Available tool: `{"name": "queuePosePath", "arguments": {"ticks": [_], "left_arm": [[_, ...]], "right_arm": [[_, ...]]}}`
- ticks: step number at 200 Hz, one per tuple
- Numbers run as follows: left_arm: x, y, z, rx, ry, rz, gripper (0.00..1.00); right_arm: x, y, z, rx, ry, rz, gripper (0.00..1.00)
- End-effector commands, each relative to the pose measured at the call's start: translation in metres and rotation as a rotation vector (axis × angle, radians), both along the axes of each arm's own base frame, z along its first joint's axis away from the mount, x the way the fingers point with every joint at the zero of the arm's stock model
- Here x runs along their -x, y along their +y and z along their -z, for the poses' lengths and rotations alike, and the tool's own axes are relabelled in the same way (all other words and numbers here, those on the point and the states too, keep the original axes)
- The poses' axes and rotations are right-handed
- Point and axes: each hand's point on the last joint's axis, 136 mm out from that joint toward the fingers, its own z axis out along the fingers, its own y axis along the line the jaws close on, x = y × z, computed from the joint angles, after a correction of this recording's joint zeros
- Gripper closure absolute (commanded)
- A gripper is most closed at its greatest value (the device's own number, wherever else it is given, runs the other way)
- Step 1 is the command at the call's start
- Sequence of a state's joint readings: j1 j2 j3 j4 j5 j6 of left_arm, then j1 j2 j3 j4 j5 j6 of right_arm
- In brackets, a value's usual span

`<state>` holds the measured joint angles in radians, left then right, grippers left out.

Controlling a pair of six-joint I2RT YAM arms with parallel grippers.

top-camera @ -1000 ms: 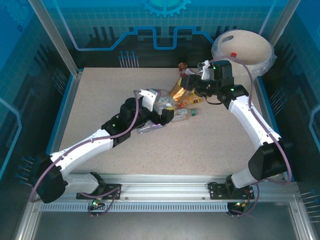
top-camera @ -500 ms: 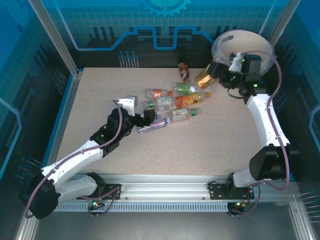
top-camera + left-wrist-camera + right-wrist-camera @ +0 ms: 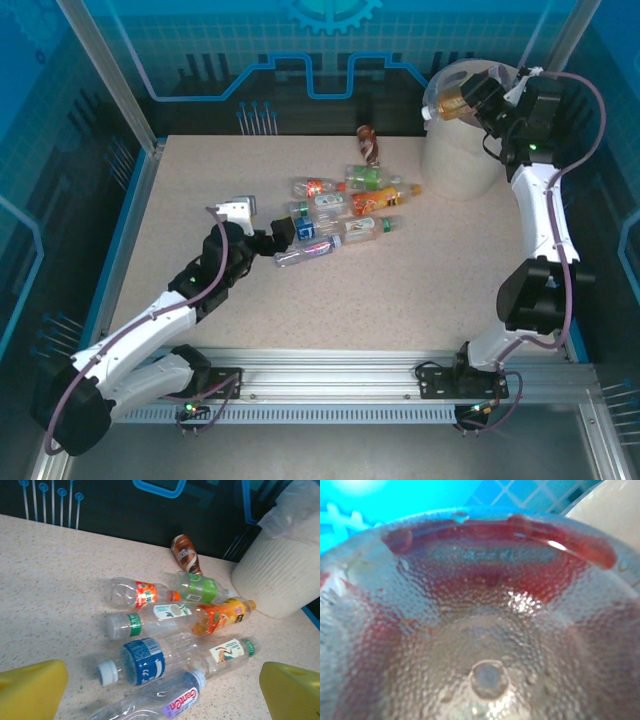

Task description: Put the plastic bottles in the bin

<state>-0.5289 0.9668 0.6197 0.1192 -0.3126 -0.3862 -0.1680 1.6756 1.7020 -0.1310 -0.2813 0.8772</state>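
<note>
Several plastic bottles (image 3: 340, 212) lie in a cluster mid-table. In the left wrist view they include a blue-label one (image 3: 145, 662), a GanTen one (image 3: 172, 704), an orange one (image 3: 220, 617), a red-label one (image 3: 137, 593) and a green-label one (image 3: 198, 588). My left gripper (image 3: 285, 232) is open just left of the cluster, its yellow fingers (image 3: 32, 690) wide apart with the GanTen bottle low between them. My right gripper (image 3: 478, 95) is shut on an amber bottle (image 3: 455, 103) over the cream bin (image 3: 460, 165). That bottle's dimpled base (image 3: 487, 677) is right against the right wrist camera.
A brown bottle (image 3: 368, 143) lies apart near the back wall, left of the bin. The bin (image 3: 280, 575) stands at the back right corner with its bag over the rim. Blue panels enclose the table on three sides.
My right arm lifted a bottle from the pile and swung it up and right, over the bin. My left arm drew back to the left, away from the cluster.
</note>
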Motion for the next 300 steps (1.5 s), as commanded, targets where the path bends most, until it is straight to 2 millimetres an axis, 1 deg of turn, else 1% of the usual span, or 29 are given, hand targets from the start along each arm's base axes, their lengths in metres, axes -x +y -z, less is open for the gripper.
{"name": "queuePosePath", "arguments": {"ticks": [1,29,52,68,82,101,123,159,178,193,217,238,244,254,276,300], "left_arm": [[0.004,0.017,0.012,-0.007,0.036,-0.07,0.01],[0.005,0.023,0.015,-0.003,0.041,-0.09,0.01],[0.005,0.024,0.019,0.0,0.05,-0.093,0.01],[0.005,0.024,0.021,0.0,0.056,-0.095,0.01],[0.004,0.026,0.024,0.0,0.065,-0.102,0.01],[0.003,0.028,0.029,0.0,0.084,-0.116,0.01],[0.001,0.032,0.037,-0.001,0.123,-0.14,0.01],[-0.002,0.043,0.057,-0.007,0.221,-0.193,0.01],[-0.004,0.045,0.066,-0.005,0.268,-0.206,0.01],[-0.006,0.046,0.073,-0.004,0.298,-0.212,0.01],[-0.008,0.048,0.081,-0.003,0.335,-0.218,0.01],[-0.009,0.047,0.086,0.003,0.361,-0.213,0.01],[-0.009,0.047,0.088,0.006,0.369,-0.21,0.01],[-0.01,0.046,0.089,0.012,0.376,-0.2,0.01],[-0.013,0.033,0.092,0.075,0.412,-0.105,0.01],[-0.017,0.03,0.099,0.109,0.456,-0.074,0.01]], "right_arm": [[-0.012,-0.033,-0.034,-0.042,-0.126,0.126,0.49],[-0.018,-0.054,-0.029,-0.108,-0.154,0.169,0.49],[-0.023,-0.072,-0.015,-0.198,-0.165,0.198,0.49],[-0.026,-0.083,-0.002,-0.239,-0.157,0.225,0.49],[-0.029,-0.089,0.009,-0.237,-0.14,0.25,0.49],[-0.036,-0.091,0.02,-0.183,-0.095,0.25,0.48],[-0.043,-0.086,0.027,-0.113,-0.04,0.214,0.47],[-0.044,-0.079,0.032,0.013,0.009,0.206,0.43],[-0.048,-0.074,0.035,0.064,0.033,0.183,0.4],[-0.052,-0.066,0.034,0.114,0.045,0.154,0.38],[-0.064,-0.047,0.029,0.223,0.039,0.082,0.35],[-0.075,-0.034,0.033,0.316,0.066,0.038,0.33],[-0.079,-0.03,0.037,0.34,0.082,0.032,0.33],[-0.084,-0.025,0.037,0.374,0.089,0.024,0.33],[-0.093,-0.016,0.04,0.42,0.108,0.006,0.32],[-0.099,-0.007,0.047,0.459,0.133,-0.013,0.31]]}}
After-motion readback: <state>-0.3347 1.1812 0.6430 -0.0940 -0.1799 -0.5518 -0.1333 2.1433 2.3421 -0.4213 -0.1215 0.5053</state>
